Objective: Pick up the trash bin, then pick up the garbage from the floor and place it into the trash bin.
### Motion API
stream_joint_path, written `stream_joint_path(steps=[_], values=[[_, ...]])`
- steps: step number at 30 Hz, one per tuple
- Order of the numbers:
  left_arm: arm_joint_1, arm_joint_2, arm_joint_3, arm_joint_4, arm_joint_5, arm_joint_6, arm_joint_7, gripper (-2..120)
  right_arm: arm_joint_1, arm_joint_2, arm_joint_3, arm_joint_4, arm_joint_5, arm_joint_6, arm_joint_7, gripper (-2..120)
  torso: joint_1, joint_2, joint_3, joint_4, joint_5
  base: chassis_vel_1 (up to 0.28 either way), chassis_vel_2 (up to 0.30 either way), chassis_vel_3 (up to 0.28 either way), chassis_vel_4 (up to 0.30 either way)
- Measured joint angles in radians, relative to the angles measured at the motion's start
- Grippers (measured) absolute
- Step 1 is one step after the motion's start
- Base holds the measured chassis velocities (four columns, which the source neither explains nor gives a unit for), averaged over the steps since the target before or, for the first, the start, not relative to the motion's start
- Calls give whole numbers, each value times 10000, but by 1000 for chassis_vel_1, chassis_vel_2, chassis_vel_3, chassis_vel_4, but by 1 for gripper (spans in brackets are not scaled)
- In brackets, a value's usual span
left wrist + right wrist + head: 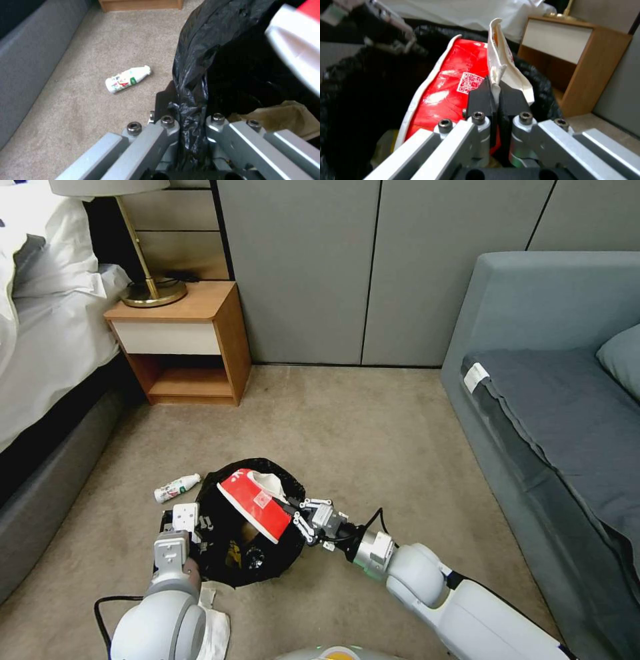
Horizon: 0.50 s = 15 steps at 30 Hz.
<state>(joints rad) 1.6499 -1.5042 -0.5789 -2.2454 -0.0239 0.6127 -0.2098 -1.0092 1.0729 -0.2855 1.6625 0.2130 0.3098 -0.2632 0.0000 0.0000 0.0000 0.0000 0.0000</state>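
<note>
The trash bin (230, 500), lined with a glossy black bag, hangs just above the carpet, my left gripper (195, 521) shut on its near-left rim. In the left wrist view the left gripper (187, 117) pinches the black bag (200, 62) at the rim. My right gripper (298, 517) is shut on a flat red carton (257, 501), which sits tilted over the bin's mouth. The right wrist view shows the right gripper (495, 91) clamping the carton's (453, 82) edge above the bin's dark inside. A white bottle (177, 488) lies on the carpet left of the bin, also the bottle (128, 78) in the left wrist view.
Brown and yellow scraps (235, 555) lie inside the bin. A crumpled white tissue (217, 620) rests on the floor by my left arm. A wooden nightstand (183, 343) with a lamp stands at the back left beside the bed (47, 353). A grey sofa (553, 413) lines the right.
</note>
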Motion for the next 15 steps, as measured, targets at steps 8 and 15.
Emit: stream_joint_path(steps=[8,15], values=[[-17,-37,19,-19,-1,9,0,1,40,8,-165,-106,-52,-88,66,24,0,1,0,0,0,0,0,0,0],[-25,-72,70,-23,24,15,0,1,104,27,-294,-106,-70,-138,130,52,0,0,0,0,0,0,0,0,0]])
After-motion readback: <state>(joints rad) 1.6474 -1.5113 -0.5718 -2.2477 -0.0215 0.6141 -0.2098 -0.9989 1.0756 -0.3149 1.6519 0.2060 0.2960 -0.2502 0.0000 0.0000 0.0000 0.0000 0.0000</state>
